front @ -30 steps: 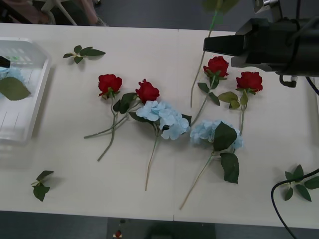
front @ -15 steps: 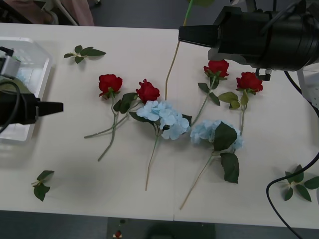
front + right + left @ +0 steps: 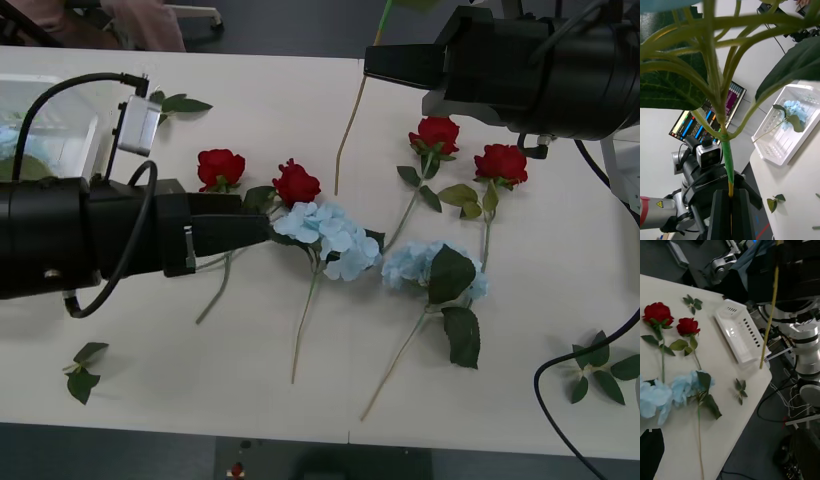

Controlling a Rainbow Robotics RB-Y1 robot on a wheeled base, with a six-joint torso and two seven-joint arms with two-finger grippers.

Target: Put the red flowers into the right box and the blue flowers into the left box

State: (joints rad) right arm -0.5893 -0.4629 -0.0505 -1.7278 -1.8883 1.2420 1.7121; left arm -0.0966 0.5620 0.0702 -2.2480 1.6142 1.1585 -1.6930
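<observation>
- The right claw [image 3: 372, 63] hung above the far side of the bench [image 3: 300, 400], clenched on the stem of a blue flower [image 3: 348, 125]; the thin stem dangled down toward the bench, its tip near the roses, and the bloom went out past the top of the front view.
- In the right wrist view that stem [image 3: 728, 165] ran between the two black fingers [image 3: 721, 213], which pressed close on it, with big green leaves spreading above.
- The left claw [image 3: 262, 226] reached in high from the left, its tip in the front view just beside a blue flower [image 3: 330, 240] near the middle of the bench; I cannot tell whether its fingers were apart or closed.
- Four red flowers lay on the bench: one [image 3: 220, 166] and another [image 3: 296, 184] by the left arm, two more [image 3: 436, 132] [image 3: 500, 163] under the right arm.
- A second blue flower [image 3: 430, 268] lay right of the first, stem pointing toward the near edge.
- The left box [image 3: 60, 100] sat at the far left of the bench; the right wrist view showed a blue flower [image 3: 793, 112] lying in it.
- The right box [image 3: 739, 335] sat at the right end of the bench.
- Loose leaf sprigs [image 3: 168, 104] lay scattered near the bench edges.
</observation>
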